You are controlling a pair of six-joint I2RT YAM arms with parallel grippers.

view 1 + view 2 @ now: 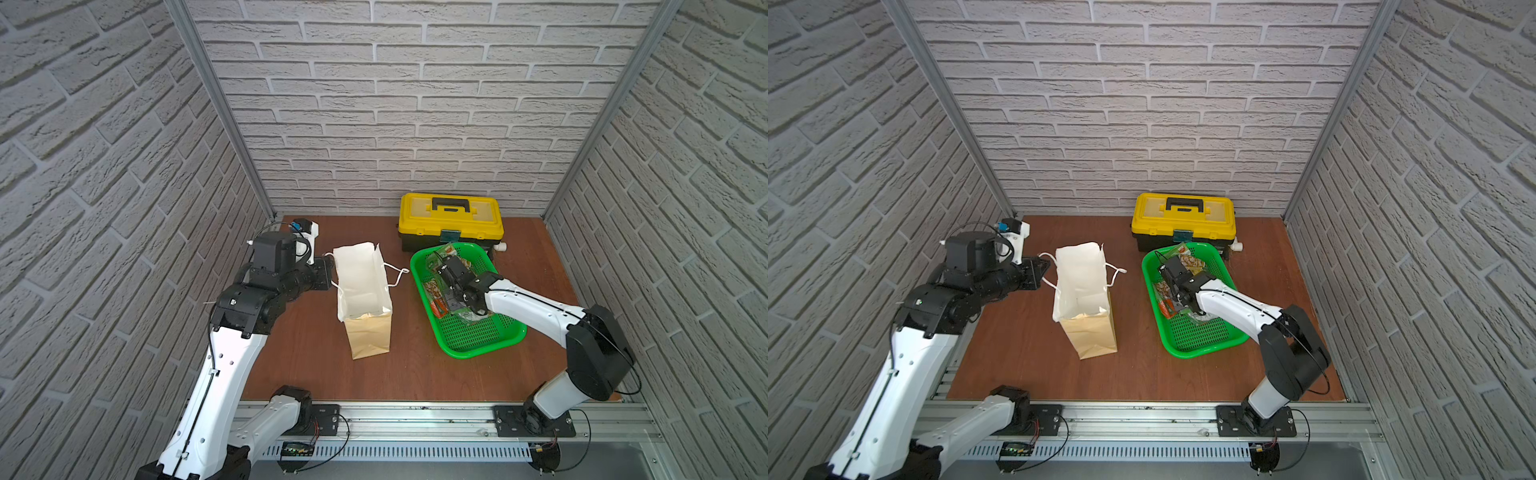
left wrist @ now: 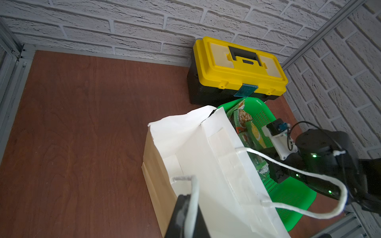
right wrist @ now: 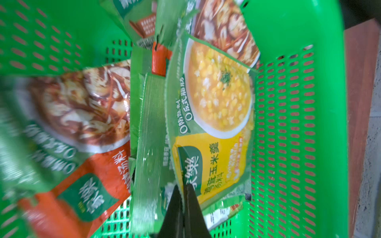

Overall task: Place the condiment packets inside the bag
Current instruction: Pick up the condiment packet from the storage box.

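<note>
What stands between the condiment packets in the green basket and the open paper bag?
Nothing visible does. The condiment packets lie in the green basket; the bag stands open beside it, bare table between. A lifted packet must only clear the basket wall, bag rim and cord handle.

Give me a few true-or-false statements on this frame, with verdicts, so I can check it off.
1. The bag stands upright with its mouth open. True.
2. The packets lie in the toolbox. False: they lie in the green basket.
3. The right pincer is shut on the corn-soup packet. True.
4. The left pincer is clear of the bag. False: it is shut on a cord handle.
5. The toolbox lid is open. False: it is shut.
</note>
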